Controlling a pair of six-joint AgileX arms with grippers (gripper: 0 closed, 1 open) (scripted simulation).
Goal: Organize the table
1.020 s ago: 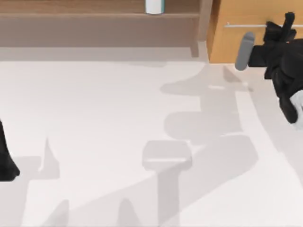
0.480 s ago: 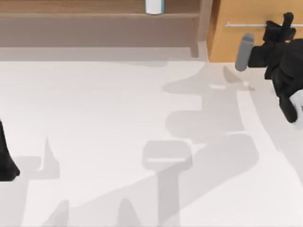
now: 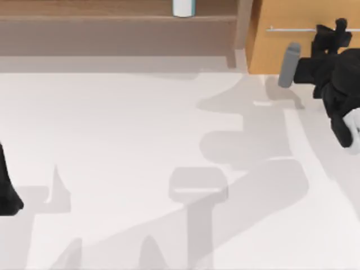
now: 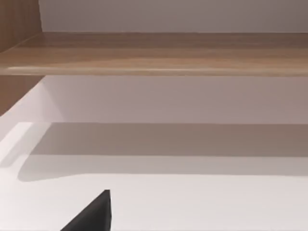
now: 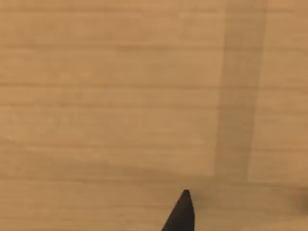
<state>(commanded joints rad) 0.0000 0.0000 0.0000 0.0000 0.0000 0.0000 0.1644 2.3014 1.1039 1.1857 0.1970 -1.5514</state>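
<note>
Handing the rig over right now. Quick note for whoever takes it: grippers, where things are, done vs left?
Right gripper: at the far right, at the silver bar handle of the orange-wood drawer unit; its wrist view faces the wood front close up. Grip state unclear.
Left arm: parked at the table's left edge.
Table: off-white top. A white container stands on the brown shelf at the back.
Done: nothing I can confirm.
Left: likely working the drawer by its handle.
</note>
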